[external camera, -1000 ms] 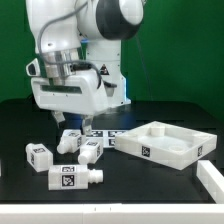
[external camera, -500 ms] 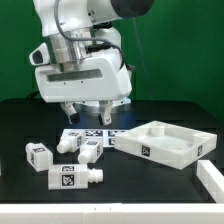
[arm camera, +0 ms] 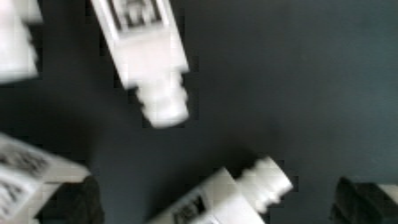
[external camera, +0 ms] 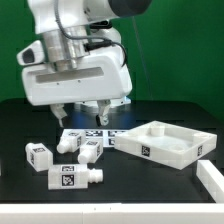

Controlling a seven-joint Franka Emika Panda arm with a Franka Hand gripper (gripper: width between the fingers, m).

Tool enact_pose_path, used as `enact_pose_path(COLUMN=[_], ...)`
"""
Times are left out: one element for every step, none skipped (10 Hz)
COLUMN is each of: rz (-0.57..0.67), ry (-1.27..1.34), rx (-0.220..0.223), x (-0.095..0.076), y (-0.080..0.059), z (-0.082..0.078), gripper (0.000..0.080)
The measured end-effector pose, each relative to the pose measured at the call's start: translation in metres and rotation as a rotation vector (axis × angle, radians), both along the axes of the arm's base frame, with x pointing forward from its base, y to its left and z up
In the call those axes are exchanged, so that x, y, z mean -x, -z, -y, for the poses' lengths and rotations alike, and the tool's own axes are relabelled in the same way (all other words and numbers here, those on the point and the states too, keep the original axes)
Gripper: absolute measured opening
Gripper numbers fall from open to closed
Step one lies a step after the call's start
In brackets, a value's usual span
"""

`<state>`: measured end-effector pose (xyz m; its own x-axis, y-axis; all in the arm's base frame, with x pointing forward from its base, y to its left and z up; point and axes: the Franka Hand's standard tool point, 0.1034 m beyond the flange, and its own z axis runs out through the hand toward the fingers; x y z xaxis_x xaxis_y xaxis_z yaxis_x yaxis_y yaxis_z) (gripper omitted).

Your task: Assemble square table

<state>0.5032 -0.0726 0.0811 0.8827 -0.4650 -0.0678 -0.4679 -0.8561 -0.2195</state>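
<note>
Item: square panel [external camera: 160, 145], lower right of frame, on the desk [external camera: 20, 125]. Legs [external camera: 70, 178] lie loose at lower left. Probably light, rigid, smooth plastic; best gripped across a leg's chunky body. Jaws spread wide, empty, hovering above the legs.

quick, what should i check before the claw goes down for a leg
1. claw open: ok, jaws spread wide.
2. claw empty: ok, nothing between the jaws.
3. legs reachable: ok, they lie loose on the table, below the claw.
4. claw lined up over one leg: cannot tell, the wrist view is blurred.
5. square panel out of the way: ok, it sits at the exterior view's right, apart from the legs.
6. panel's corner holes free: ok, they look empty.
</note>
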Motion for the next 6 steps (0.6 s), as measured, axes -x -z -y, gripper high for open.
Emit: enact_pose_path(rz=[0.038,0.088,0.095,0.097,0.111,0.129], ry=[-0.141,-0.254,-0.262,-0.312,-0.376,-0.500], rx=[0.014,0.037,0.056,0.058,0.065,0.082], x=[-0.016,-0.019,-0.003,-0.002,-0.005,-0.007], y=[-0.002,-0.004,-0.004,-0.003,-0.003,-0.001], z=[-0.001,-0.008,-0.010,-0.008,-0.006,-0.003], gripper=[0.0649,0.0649,0.0649,0.0649,0.0649,0.0649])
